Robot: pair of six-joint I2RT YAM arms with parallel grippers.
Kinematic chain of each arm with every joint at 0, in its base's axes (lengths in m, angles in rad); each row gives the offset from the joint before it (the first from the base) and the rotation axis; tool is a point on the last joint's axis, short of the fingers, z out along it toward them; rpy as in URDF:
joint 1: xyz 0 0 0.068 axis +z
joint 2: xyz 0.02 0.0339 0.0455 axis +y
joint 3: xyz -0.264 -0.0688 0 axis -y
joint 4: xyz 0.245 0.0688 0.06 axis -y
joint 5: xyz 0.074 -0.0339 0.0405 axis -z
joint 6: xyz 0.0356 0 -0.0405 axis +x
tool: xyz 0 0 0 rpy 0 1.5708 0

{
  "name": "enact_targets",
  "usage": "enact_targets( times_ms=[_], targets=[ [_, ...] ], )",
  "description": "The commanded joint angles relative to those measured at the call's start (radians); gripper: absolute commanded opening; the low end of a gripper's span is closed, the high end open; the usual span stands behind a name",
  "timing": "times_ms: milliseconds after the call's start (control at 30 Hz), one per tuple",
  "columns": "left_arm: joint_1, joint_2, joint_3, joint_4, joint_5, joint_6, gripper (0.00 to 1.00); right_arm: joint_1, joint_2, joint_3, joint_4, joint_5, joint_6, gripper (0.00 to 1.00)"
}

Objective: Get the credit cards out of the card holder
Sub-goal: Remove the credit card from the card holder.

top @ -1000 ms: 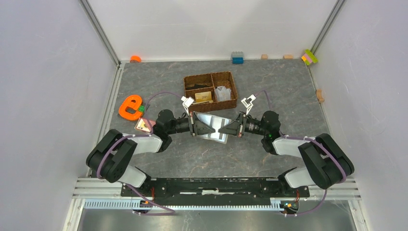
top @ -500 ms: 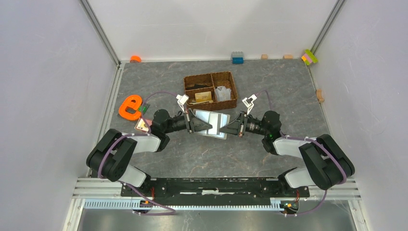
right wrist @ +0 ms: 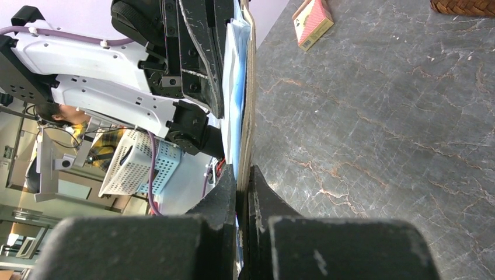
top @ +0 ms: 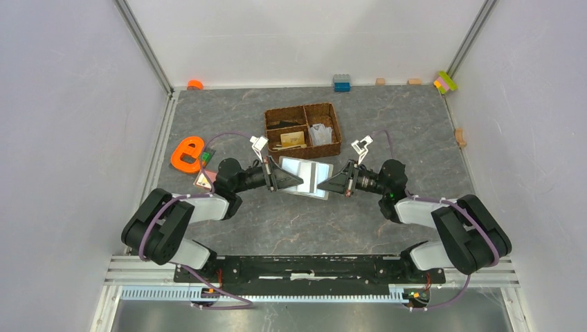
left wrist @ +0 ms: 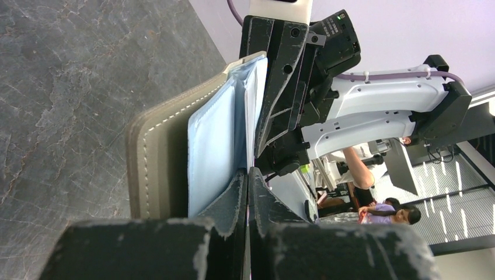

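The flat grey-olive folding card holder [top: 305, 178] lies spread open between my two arms, its silvery, light-blue inside faces turned up toward the overhead camera. It sits over the middle of the dark grey marbled table [top: 415, 131], just in front of the brown woven divided basket [top: 302, 129]. I cannot tell whether it rests on the table or hangs just clear of it.

My left gripper [top: 298, 181] is pinched tight on the holder's left edge. In the left wrist view the two fingers [left wrist: 230, 201] meet on the light-blue lining, with the white-stitched olive cover beside them. My right gripper [top: 320, 185] is pinched just as narrow on the opposite edge. The two grippers face each other across the open case. Whether any cards sit in its pockets I cannot make out.

A thin orange-tan rectangular card [top: 293, 139] lies in the basket's near left compartment. A small pink-red flat packet [right wrist: 312, 22] lies on the table beside my left arm, and an orange e-shaped plastic piece [top: 187, 153] sits further left. A blue and grey toy block [top: 341, 83] stands at the far edge.
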Motion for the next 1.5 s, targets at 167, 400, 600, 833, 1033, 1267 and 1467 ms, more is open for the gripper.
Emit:
enact_targets(
  times_ms=[167,400,600,833,1033,1267,1467],
  targets=[
    [-0.024,0.003,0.022,0.044,0.017,-0.013,0.02,0.002,0.007,-0.013,0.189,-0.024,0.071,0.34],
    [-0.041,-0.002,0.034,0.007,0.017,0.009,0.02,0.022,0.026,-0.003,0.179,-0.021,0.065,0.36],
    [-0.049,0.002,0.037,0.010,0.023,0.006,0.07,0.025,0.026,0.009,0.077,0.003,0.011,0.06],
    [-0.044,-0.041,0.019,0.033,0.019,0.008,0.19,0.016,0.019,0.012,0.053,0.003,0.002,0.00],
    [-0.039,-0.062,-0.002,0.087,0.016,-0.014,0.07,0.008,0.022,0.008,0.076,-0.007,0.020,0.01],
    [-0.028,-0.060,-0.015,0.139,0.013,-0.045,0.07,0.000,0.027,0.002,0.106,-0.014,0.039,0.03],
    [-0.020,-0.052,-0.018,0.148,0.011,-0.055,0.07,-0.004,0.022,-0.001,0.115,-0.019,0.046,0.00]
  ],
)
